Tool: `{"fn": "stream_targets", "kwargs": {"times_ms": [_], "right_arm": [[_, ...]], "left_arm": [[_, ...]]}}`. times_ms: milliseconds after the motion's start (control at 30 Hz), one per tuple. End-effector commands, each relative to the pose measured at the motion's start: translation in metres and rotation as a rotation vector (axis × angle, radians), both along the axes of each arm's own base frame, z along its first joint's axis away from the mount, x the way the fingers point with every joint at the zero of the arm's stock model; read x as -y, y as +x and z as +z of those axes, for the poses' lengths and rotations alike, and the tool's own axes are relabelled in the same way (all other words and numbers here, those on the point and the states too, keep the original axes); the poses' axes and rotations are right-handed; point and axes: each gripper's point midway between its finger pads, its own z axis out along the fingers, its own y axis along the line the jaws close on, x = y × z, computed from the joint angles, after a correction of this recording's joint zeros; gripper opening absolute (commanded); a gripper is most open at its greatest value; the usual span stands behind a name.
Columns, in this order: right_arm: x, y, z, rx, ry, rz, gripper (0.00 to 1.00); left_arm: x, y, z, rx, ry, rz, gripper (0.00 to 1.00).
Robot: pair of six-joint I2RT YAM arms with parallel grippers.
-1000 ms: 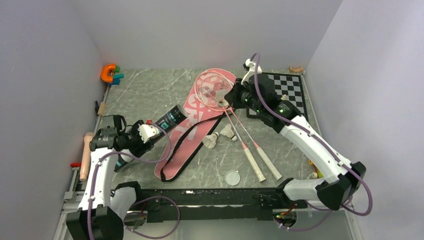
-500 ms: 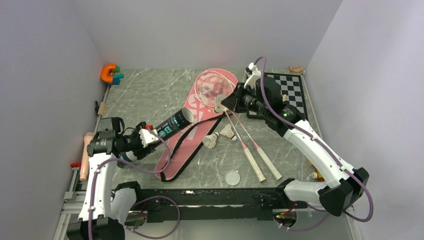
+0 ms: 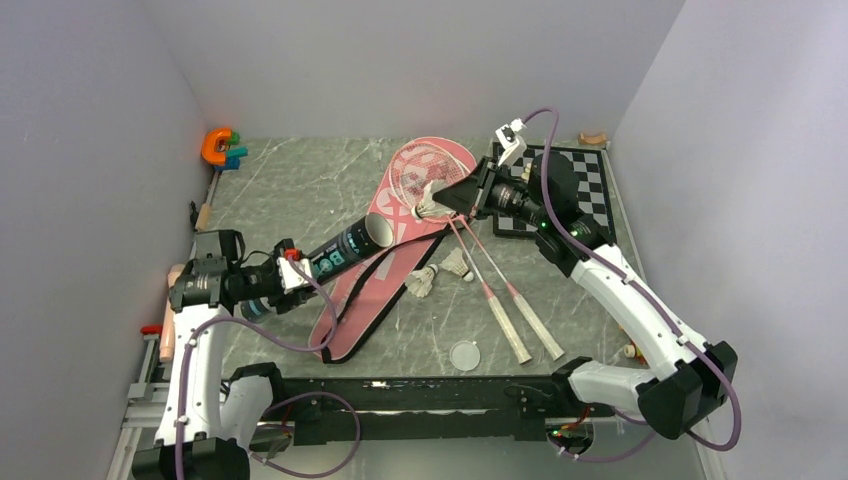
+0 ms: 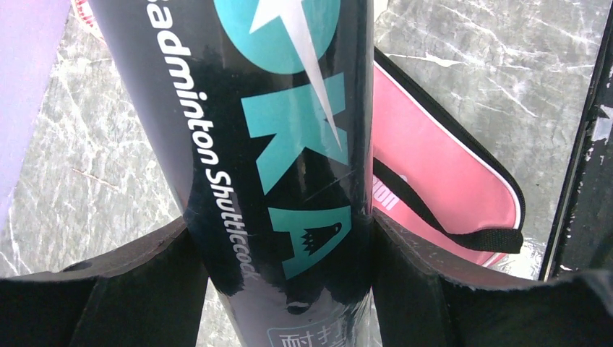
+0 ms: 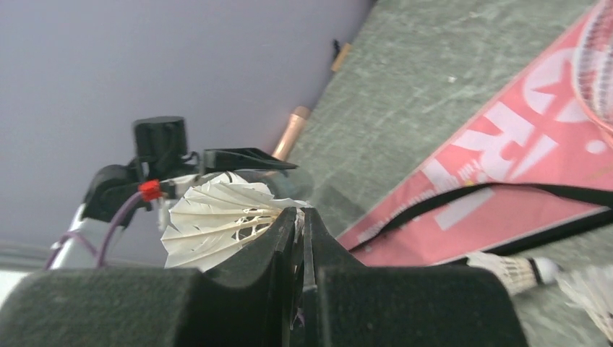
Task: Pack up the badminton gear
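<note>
My left gripper point(image 3: 290, 270) is shut on the black tube point(image 3: 340, 243), holding it tilted with its open mouth toward the right arm; in the left wrist view the tube point(image 4: 275, 144) fills the jaws. My right gripper point(image 3: 443, 203) is shut on a white feather shuttlecock point(image 3: 429, 197), held above the pink SPORT bag point(image 3: 375, 265); the right wrist view shows the shuttlecock point(image 5: 217, 220) pinched by its feathers. Two more shuttlecocks point(image 3: 440, 272) lie on the table. Two pink-and-white rackets point(image 3: 500, 295) lie with heads on the bag's top.
A black-and-white chessboard point(image 3: 585, 175) lies at the back right under the right arm. An orange and teal toy point(image 3: 220, 147) sits at the back left. A small clear lid point(image 3: 464, 354) lies near the front edge.
The left gripper moved up and raised the tube's mouth toward the right arm. The right gripper lifted the held shuttlecock higher and swung it left toward the tube.
</note>
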Motion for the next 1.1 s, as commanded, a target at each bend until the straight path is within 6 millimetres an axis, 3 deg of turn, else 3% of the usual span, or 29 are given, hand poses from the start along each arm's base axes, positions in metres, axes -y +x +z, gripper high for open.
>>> {"fn": "stream_targets", "kwargs": {"times_ms": [0,167,633,1067], "right_arm": [[-0.014,-0.009,0.034,0.064,0.141,0.093,0.11],[-0.026,-0.008,0.029,0.03,0.186,0.13,0.09],[-0.073,-0.029,0.022,0.031,0.153,0.21,0.07],[-0.045,-0.023,0.044,0.151,0.013,0.075,0.07]], "left_arm": [[0.011,-0.001,0.01,0.083,-0.046,-0.068,0.16],[0.013,0.003,0.01,0.083,-0.071,-0.066,0.16],[0.009,0.016,0.008,0.069,-0.081,-0.015,0.17],[0.006,0.016,-0.008,0.035,-0.064,0.006,0.16]]}}
